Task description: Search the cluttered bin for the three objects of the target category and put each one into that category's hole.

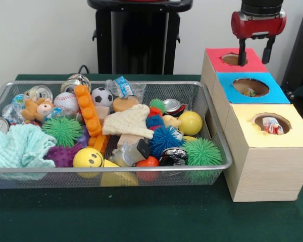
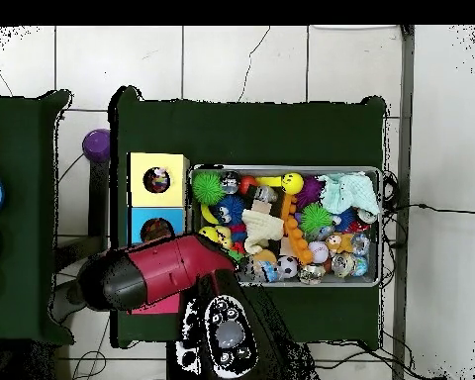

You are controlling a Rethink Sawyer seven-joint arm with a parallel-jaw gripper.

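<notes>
Hovering over the red box's hole (image 1: 234, 58), the gripper (image 1: 255, 52) hangs with fingers spread and empty; the mesh bin (image 1: 216, 146) of cluttered toys sits left of it on the green desk (image 1: 141, 217)

two cameras on one table: a low one across from the arm, a high one straight overhead.

the front view sits close and a little above table height, facing the mesh bin (image 1: 202, 101) broadside with the three boxes (image 1: 265, 151) lined up at right, running from near to far. the overhead view hangs well higher, looking straight down, taking in the whole green table (image 2: 251, 134) and tiled floor (image 2: 241, 59) around it, turned half round, so the boxes (image 2: 133, 188) fall left of the bin (image 2: 281, 169). both share bin, boxes and table.
</notes>
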